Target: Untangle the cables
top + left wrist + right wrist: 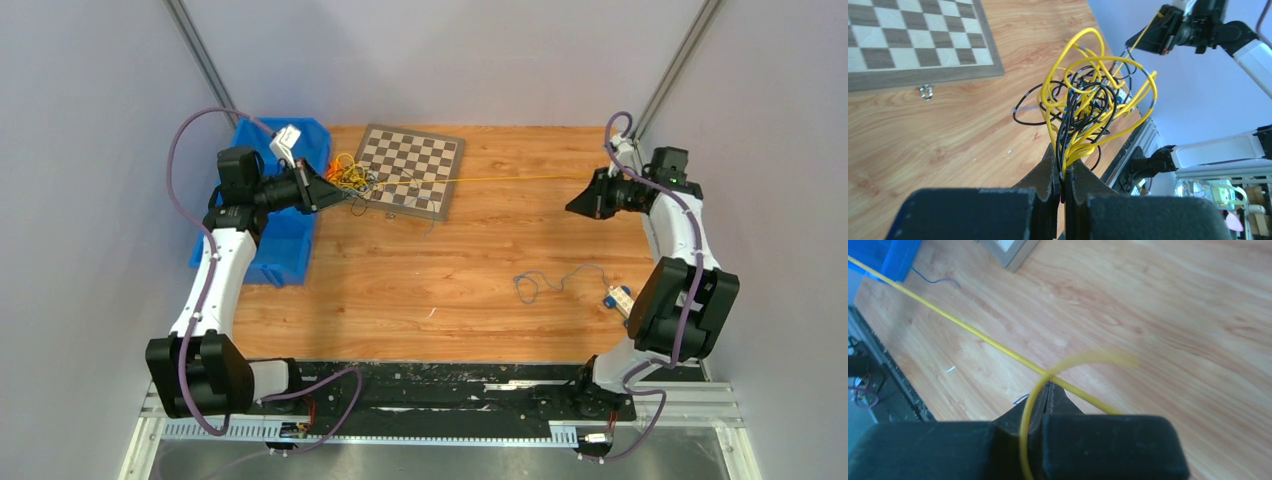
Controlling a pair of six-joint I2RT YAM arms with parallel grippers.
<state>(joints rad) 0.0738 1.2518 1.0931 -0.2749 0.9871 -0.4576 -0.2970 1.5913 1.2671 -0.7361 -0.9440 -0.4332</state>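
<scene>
The left hand is pinching shut on the cables, which are bunching in a wad just beyond its fingertips, above the desk. The right hand is clamping shut on one yellow strand, which is stretching taut and straight from it to the wad at the left hand.
</scene>
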